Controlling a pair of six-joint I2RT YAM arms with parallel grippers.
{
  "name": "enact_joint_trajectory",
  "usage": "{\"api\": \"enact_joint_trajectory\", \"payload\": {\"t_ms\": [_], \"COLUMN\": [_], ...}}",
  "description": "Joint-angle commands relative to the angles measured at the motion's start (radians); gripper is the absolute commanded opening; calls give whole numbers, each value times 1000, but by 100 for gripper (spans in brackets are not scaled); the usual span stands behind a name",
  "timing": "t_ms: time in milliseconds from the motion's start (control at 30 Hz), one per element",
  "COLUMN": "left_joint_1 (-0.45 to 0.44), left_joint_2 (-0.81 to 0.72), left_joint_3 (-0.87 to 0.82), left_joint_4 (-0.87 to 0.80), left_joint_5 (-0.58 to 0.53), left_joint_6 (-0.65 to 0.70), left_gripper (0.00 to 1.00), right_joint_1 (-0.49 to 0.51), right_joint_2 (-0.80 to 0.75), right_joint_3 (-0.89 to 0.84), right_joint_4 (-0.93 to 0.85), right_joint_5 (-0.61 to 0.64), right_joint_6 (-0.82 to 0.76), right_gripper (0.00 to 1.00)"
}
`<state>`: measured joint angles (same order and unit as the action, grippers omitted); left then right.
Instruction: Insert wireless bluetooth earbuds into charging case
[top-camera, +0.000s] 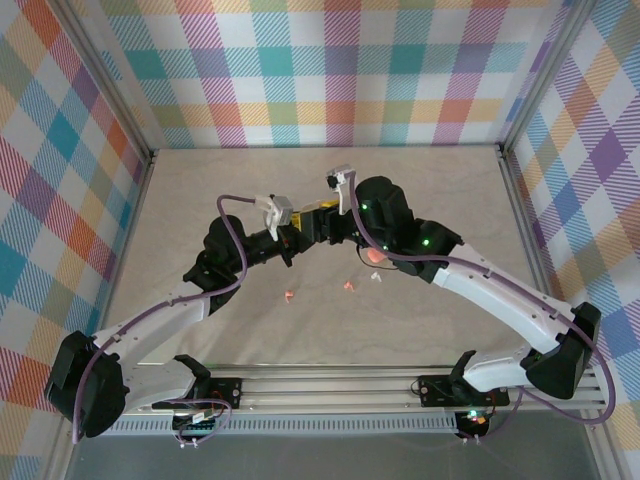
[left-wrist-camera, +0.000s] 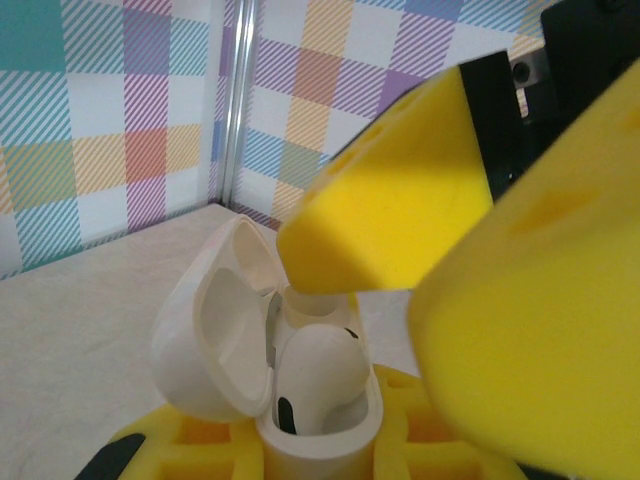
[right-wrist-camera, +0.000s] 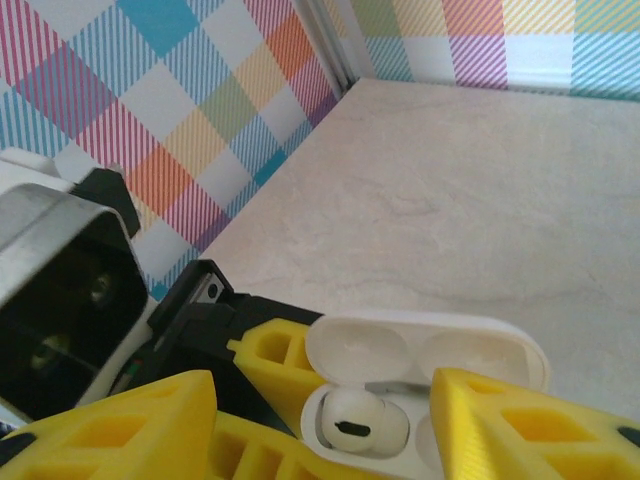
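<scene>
- Left hand (left-wrist-camera: 310, 450): we see it closed on the base of the white charging case (left-wrist-camera: 210, 340), which it holds upright between its yellow pads, clear of the tabletop (top-camera: 230, 170).
- Charging case: the lid is swung open, away from the right hand (right-wrist-camera: 330, 440), and its two moulded hollows are exposed.
- White earbud (left-wrist-camera: 315, 375): it sits in one well of the case, its rounded head above the rim. From the right wrist we see it in the well between that hand's fingers (right-wrist-camera: 120, 430).
- Right hand: the jaws stand apart and grip nothing. They hang just above the open case, one finger to each side of it, facing the left hand.
- In the left wrist view, one right fingertip hangs directly over the case. A small white form lies just under it, and we cannot tell what it is or whether the two touch.
- Second well: the same right finger hides it, so we cannot tell what it contains.
- Loose earbuds: two salmon-pink earbuds (top-camera: 288, 296) and one white earbud on the tabletop (top-camera: 377, 277) lie on the arm-base side of the two hands, apart from them and from each other.
</scene>
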<state>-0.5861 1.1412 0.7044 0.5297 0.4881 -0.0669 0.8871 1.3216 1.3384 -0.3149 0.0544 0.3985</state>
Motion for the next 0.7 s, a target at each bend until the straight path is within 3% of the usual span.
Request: {"api": "enact_joint_trajectory", "payload": {"t_ms": [0, 133, 333, 667], "left_joint_1": [-9, -9, -4, 9], "left_joint_2": [-28, -30, -78, -254], "left_joint_3": [2, -1, -32, -109], "left_joint_4": [20, -36, -113, -353], "left_joint_5": [23, 56, 54, 28], "left_joint_6": [21, 56, 91, 150], "left_gripper": [0, 0, 0, 0], "right_joint_1": [-31, -101, -161, -238], "right_joint_2": [-27, -56, -100, -88], "right_joint_3": [50, 40, -20, -25], "right_joint_4": [-53, -89, -131, -397], "right_joint_5": [-66, -175, -224, -148], "right_joint_6": [46, 92, 133, 145], "right_gripper": [56, 53, 51, 49]}}
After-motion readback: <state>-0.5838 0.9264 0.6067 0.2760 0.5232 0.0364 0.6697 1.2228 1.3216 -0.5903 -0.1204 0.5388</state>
